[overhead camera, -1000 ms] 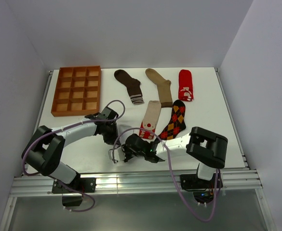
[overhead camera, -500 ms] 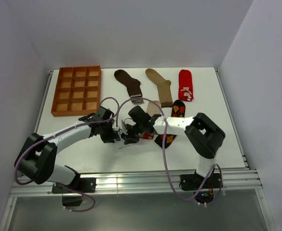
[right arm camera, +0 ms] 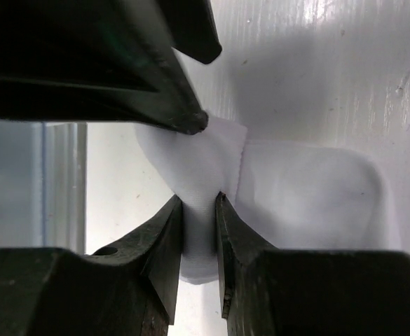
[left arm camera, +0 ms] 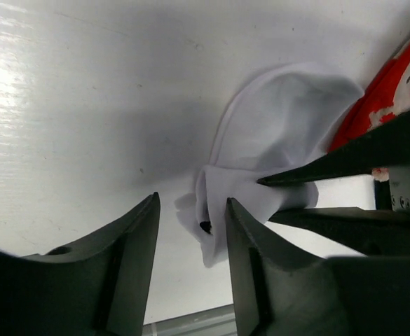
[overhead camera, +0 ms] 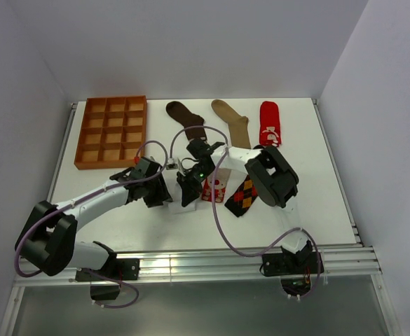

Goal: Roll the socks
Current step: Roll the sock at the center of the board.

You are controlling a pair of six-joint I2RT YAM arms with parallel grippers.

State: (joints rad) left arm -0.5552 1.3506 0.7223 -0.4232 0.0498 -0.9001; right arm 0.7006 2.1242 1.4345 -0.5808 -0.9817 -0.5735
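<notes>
Desk: Where is the white fabric sock (left arm camera: 282, 133)?
Photographer: Right gripper (right arm camera: 199, 203) pinches its bunched middle, mid-table, just beside a beige red-toed sock (overhead camera: 216, 187); left gripper (left arm camera: 190, 206) stands parted at the sock's edge.
Desk: Containers?
Photographer: Orange-brown gridded tray (overhead camera: 110, 164) sits at the white table's (overhead camera: 310, 182) far-left corner; a red sock with white figure (overhead camera: 269, 124) lies outside it.

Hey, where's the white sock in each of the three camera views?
Top external: white sock mid-table, between left gripper and right gripper.
Left wrist: centre-right, just past the fingers.
Right wrist: centre, spreading right.
Shared landmark: the right gripper pinching its edge.
</notes>
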